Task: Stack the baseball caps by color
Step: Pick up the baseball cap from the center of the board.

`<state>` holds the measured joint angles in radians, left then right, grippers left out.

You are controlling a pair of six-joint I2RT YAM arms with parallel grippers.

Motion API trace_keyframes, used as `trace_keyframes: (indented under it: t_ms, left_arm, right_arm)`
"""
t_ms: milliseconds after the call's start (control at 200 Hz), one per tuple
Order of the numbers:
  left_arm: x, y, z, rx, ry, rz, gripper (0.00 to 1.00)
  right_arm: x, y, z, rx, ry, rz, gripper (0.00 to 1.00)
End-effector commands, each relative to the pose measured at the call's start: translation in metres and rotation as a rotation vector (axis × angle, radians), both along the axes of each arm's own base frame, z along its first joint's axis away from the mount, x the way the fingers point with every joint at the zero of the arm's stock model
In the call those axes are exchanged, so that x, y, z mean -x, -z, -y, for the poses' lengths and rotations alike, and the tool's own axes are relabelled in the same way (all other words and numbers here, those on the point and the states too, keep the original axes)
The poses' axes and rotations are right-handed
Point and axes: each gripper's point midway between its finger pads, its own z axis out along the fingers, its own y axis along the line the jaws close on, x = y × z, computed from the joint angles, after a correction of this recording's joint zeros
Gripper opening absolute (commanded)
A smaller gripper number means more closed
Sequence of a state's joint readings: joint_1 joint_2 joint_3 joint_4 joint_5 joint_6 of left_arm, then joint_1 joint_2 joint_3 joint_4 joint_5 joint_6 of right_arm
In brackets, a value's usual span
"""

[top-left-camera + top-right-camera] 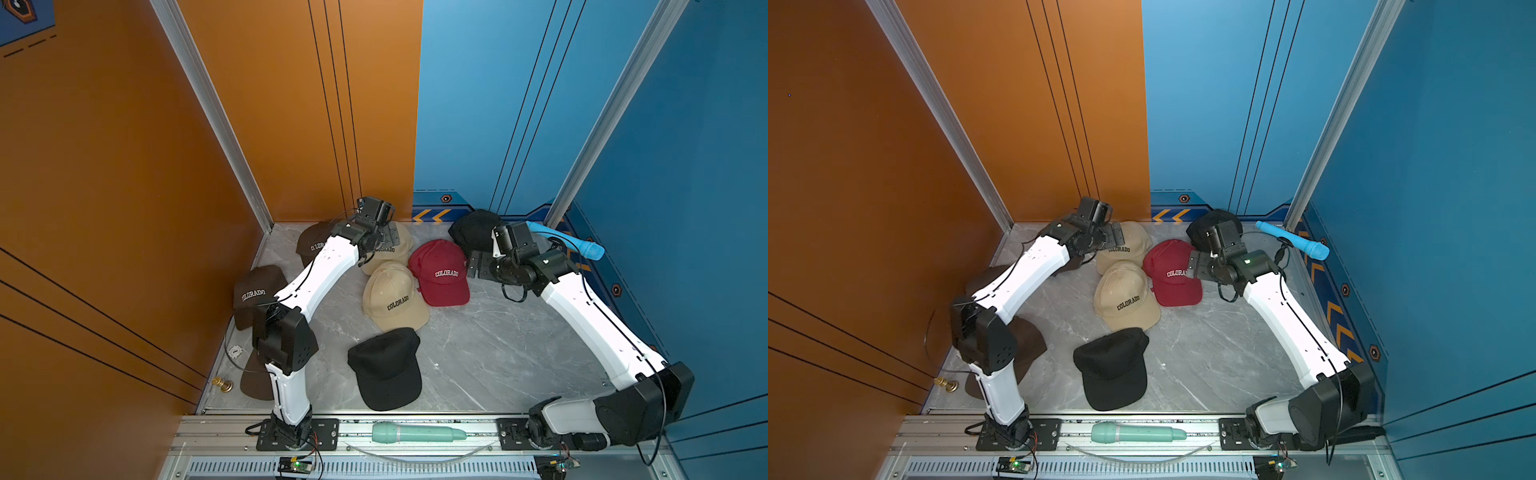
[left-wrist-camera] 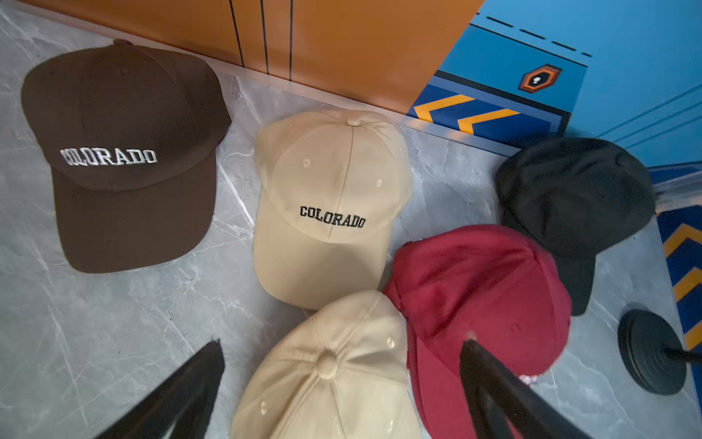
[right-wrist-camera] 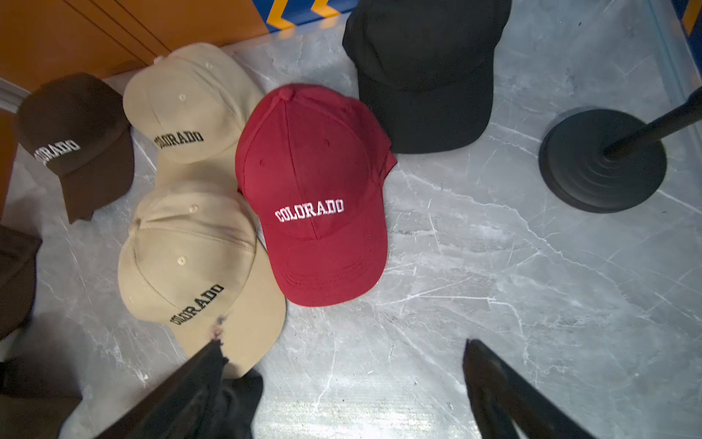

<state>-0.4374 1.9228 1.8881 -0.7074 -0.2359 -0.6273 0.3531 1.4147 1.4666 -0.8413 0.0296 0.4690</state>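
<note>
Clutter, left to right:
- Brass pawn-shaped piece (image 1: pixel 222 384) and small white disc (image 1: pixel 235 352) at the left edge of the marble table (image 1: pixel 498 353).
- Left arm (image 1: pixel 316 270) runs over the brown caps and hides part of each.
- Mint-green microphone (image 1: pixel 415 433) lies on the front rail (image 1: pixel 478 419), off the table.
- Black stand base (image 3: pixel 602 159) is near the far black cap, apart from it. A blue microphone (image 1: pixel 577 246) is above it at the right wall.
- Right arm (image 1: pixel 594 324) hides parts of the far black cap and the stand base.

Grippers:
- Left gripper (image 1: pixel 390 237) is over the far beige cap, jaws wide, holding nothing.
- Right gripper (image 1: pixel 478 265) is between the red cap and the far black cap's brim, jaws wide, holding nothing.

Caps, all crown up, none clearly stacked:
- Near brown cap (image 1: pixel 251 382): front left, mostly behind the arm, lettering not visible.
- Middle brown cap (image 1: pixel 255 291): white COLORADO, by the left wall.
- Far brown cap (image 2: pixel 121 152): back left, white COLORADO, just beside the far beige cap.
- Far beige cap (image 2: pixel 330 201): black COLORADO, brim touching the near beige cap's crown.
- Near beige cap (image 1: pixel 392 299): centre, same lettering.
- Near black cap (image 1: pixel 386 365): plain, front centre, just in front of the near beige brim.
- Red cap (image 1: pixel 440 270): white COLORADO, touching both beige caps. Only one red is visible.
- Far black cap (image 1: pixel 473 228): plain, at the back wall, just beside the red cap.
</note>
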Motion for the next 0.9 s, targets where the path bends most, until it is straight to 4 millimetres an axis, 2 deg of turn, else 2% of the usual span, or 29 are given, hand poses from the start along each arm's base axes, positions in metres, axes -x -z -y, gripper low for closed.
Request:
trace_keyframes:
  t_ms: [0, 140, 280, 451, 691, 896]
  left_arm:
    - [-0.016, 0.026, -0.004, 0.026, -0.027, -0.074, 0.97]
    - [-0.045, 0.052, 0.005, -0.016, -0.007, -0.086, 0.96]
    - [-0.072, 0.066, 0.01, -0.136, -0.016, -0.051, 0.96]
    - [-0.095, 0.067, 0.012, -0.202, -0.028, 0.004, 0.97]
    - [-0.12, 0.065, 0.01, -0.155, -0.061, 0.053, 1.0]
    - [-0.131, 0.075, 0.011, -0.149, -0.062, 0.061, 0.99]
  right_arm:
    - [0.005, -0.012, -0.012, -0.066, -0.034, -0.048, 1.0]
    - [-0.002, -0.013, -0.02, -0.073, -0.057, -0.043, 1.0]
    - [-0.007, -0.002, -0.017, -0.057, -0.047, -0.049, 1.0]
    - [-0.009, 0.009, -0.013, -0.034, -0.053, -0.063, 1.0]
    - [-0.018, 0.022, -0.025, -0.078, -0.054, -0.068, 1.0]
    - [-0.023, 0.024, -0.024, -0.079, -0.056, -0.076, 1.0]
